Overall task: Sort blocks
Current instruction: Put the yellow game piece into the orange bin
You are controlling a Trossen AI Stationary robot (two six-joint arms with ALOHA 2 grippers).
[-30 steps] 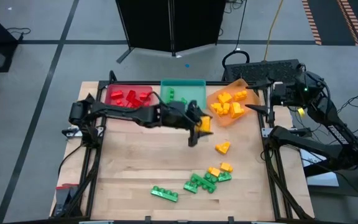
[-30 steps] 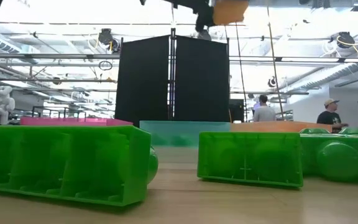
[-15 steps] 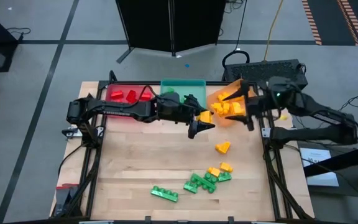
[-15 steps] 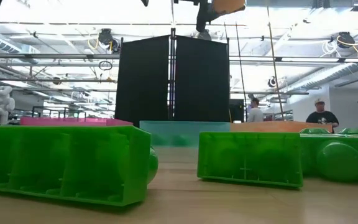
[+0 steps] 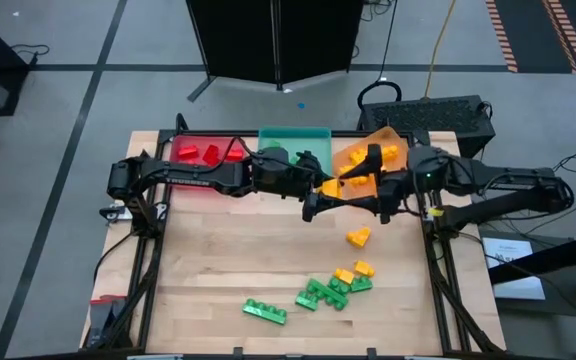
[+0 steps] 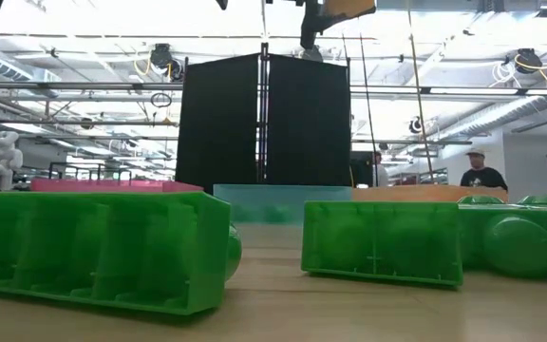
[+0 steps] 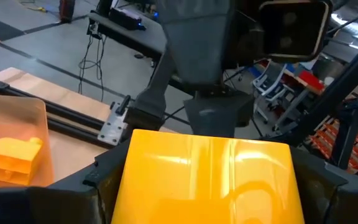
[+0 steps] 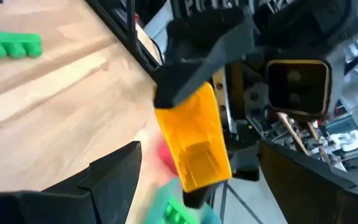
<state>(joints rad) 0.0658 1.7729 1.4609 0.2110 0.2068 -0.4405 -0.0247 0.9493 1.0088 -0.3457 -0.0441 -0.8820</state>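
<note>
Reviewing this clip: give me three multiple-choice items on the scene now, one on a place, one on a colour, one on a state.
1. Where is the left gripper?
A. beside the orange tray, above the table
B. over the red tray
C. at the table's near edge

2. What colour is the block it holds?
A. red
B. green
C. yellow

3. How are the right gripper's fingers?
A. shut on a block
B. open, empty
C. shut, empty

A: the left gripper is beside the orange tray.
C: the yellow block fills the left wrist view.
B: the right gripper holds nothing.
</note>
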